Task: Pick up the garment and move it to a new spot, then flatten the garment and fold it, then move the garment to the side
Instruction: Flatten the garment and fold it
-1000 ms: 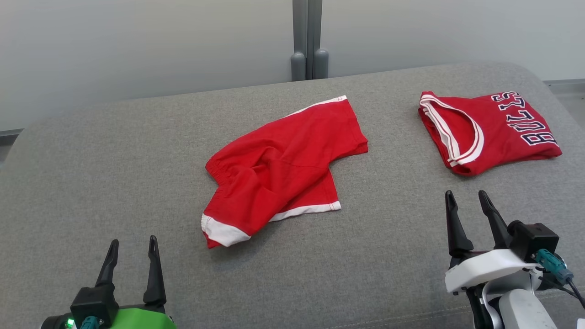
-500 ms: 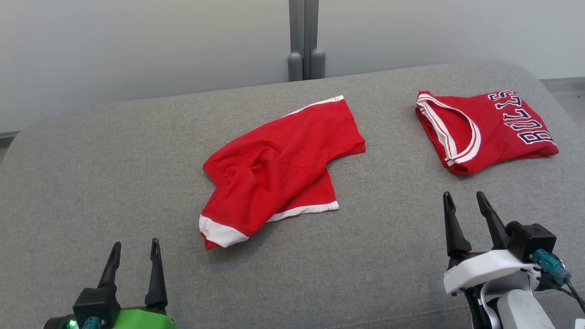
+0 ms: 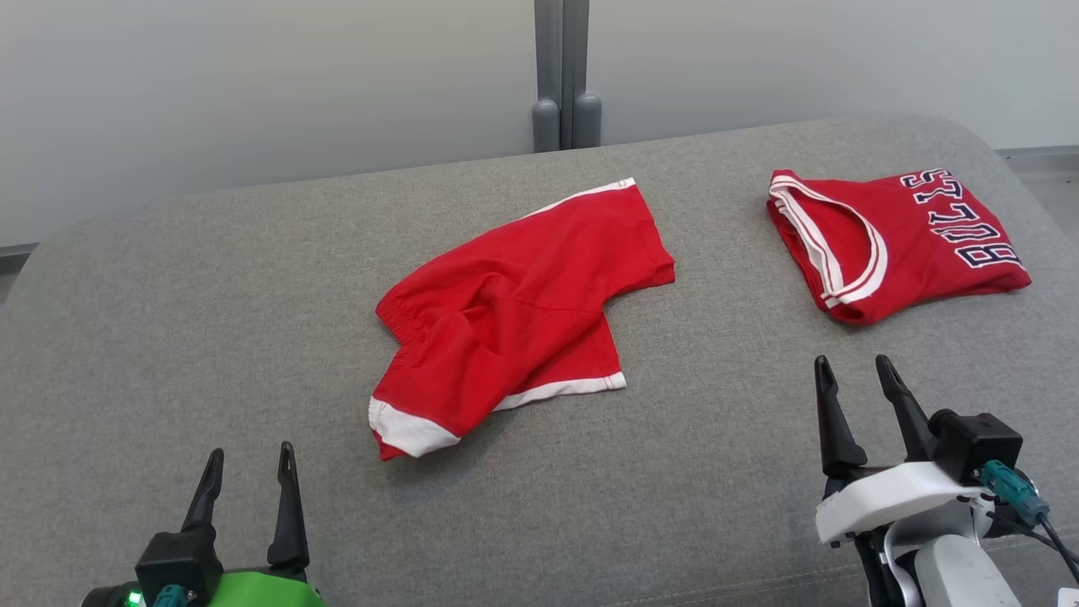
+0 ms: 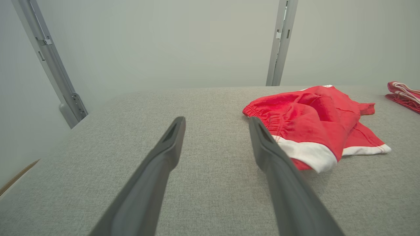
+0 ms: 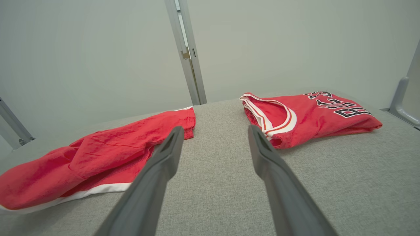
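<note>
Both pincers have stayed in place, and the clothes have not moved. The left pincer (image 3: pixel 251 448) hangs over the grey surface (image 3: pixel 211 278), below and to the left of the shorts (image 3: pixel 514 312) and well apart from them. Its two dark fingers are spread wide, with nothing between them. The red shorts lie crumpled near the middle of the surface. One leg is folded over the other, and the leg ends have white bands. The stretchy waist is on their left side. The right pincer (image 3: pixel 850 360) is below and to the right of the shorts, also well apart. Its fingers are spread too and hold nothing. A folded red shirt (image 3: pixel 893 244) with white trim and dark letters lies far to the right of the shorts.
</note>
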{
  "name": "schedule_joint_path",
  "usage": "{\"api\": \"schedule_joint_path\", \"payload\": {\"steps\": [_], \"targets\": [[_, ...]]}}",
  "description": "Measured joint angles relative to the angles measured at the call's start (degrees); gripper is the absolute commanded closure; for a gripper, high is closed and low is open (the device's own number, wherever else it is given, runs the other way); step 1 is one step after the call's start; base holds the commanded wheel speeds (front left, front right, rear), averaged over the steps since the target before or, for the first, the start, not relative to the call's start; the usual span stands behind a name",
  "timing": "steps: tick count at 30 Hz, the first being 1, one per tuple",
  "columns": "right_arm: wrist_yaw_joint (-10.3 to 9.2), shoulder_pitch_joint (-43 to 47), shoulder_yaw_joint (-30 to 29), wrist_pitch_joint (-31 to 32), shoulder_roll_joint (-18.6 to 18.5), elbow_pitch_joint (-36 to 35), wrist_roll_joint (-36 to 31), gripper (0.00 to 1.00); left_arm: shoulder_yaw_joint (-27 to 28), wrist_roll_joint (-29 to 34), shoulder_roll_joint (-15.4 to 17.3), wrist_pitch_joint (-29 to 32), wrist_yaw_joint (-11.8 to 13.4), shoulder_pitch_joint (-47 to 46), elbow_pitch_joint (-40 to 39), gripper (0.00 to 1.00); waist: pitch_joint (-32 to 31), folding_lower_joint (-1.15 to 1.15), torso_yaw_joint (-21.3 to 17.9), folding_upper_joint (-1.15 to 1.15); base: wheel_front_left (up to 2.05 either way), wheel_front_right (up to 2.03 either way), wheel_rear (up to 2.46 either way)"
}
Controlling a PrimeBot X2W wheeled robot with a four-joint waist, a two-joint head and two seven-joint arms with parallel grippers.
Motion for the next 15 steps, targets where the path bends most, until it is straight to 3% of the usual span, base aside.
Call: {"api": "schedule_joint_path", "payload": {"steps": [15], "targets": [[-0.01,0.0,0.1,0.0,0.0,0.6,0.0,0.0,0.2,0.0,0.0,0.0,0.0,0.0,0.3,0.0,0.2,0.0,0.0,0.0,0.0,0.0,0.0]]}}
